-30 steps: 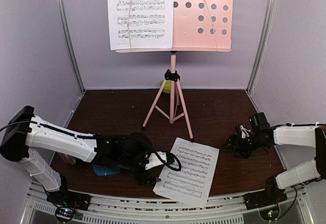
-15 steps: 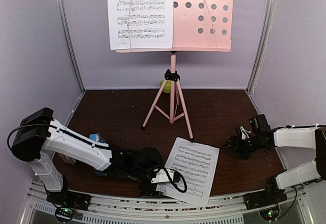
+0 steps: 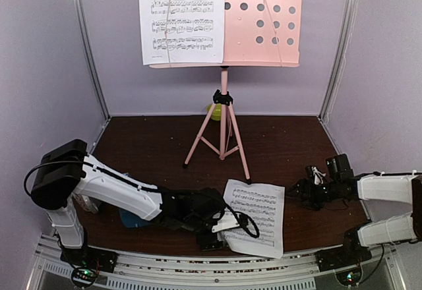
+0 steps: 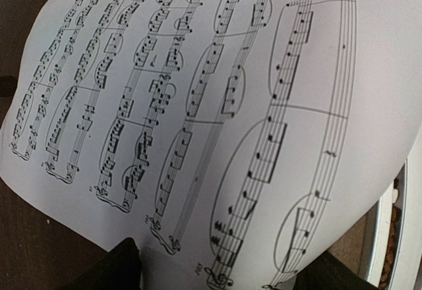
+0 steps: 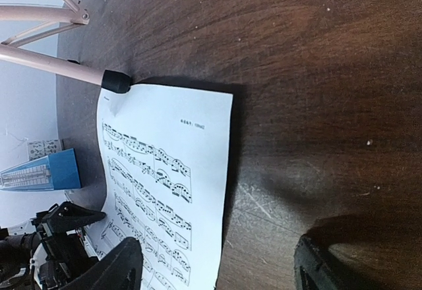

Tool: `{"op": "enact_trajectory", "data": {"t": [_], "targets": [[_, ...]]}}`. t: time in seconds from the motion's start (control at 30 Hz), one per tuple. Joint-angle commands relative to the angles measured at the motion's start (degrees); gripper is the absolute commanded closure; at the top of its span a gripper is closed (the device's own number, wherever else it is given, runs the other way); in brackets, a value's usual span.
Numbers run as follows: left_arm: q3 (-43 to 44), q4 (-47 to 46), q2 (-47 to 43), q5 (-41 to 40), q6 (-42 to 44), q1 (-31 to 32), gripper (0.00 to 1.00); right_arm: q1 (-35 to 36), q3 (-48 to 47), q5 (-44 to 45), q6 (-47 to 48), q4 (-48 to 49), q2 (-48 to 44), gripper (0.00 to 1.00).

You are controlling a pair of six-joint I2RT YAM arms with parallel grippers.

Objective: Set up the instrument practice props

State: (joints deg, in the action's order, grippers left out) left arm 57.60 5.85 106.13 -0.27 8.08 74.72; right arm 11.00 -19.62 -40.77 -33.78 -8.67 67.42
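Observation:
The pink music stand (image 3: 262,18) stands at the back on its tripod, with one white sheet-music page (image 3: 182,18) on the left half of its desk. The second page (image 3: 258,219) lies on the table at the front, its near left part bowed up. It fills the left wrist view (image 4: 217,105). My left gripper (image 3: 214,234) is open at this page's near left edge, its fingers wide apart either side of the paper's edge (image 4: 231,270). My right gripper (image 3: 297,192) is open and empty just right of the page (image 5: 165,171). The blue metronome (image 5: 46,171) stands left of the page, mostly hidden under my left arm in the top view (image 3: 128,219).
A small lime-green bowl (image 3: 212,111) sits behind the tripod at the back wall. One rubber-tipped stand leg (image 5: 115,81) touches down at the page's far corner. Purple walls close in the sides and back, and a metal rail runs along the table's front edge (image 3: 198,263).
My left arm has swung right along the front, bringing its gripper to the page's near edge. The page has turned and slid a little right. My right gripper has drifted slightly nearer.

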Motion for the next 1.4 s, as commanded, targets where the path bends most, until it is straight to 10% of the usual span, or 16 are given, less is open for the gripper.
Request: {"op": "enact_trajectory", "data": {"t": [0.0, 0.97, 1.37], "targets": [[1.4, -0.5, 2.4, -1.6, -2.7, -0.6, 0.16, 2.1, 4.5, -0.5, -3.9, -4.2, 2.7, 0.21], [0.7, -10.7, 0.3, 1.2, -13.1, -5.7, 0.33, 11.5, 7.3, -8.4, -15.9, 4.4, 8.7, 0.0], [-0.9, -11.3, -1.5, 0.8, -13.0, -6.2, 0.46, 11.6, 5.6, -2.0, -12.9, -11.4, -0.2, 0.0]]}}
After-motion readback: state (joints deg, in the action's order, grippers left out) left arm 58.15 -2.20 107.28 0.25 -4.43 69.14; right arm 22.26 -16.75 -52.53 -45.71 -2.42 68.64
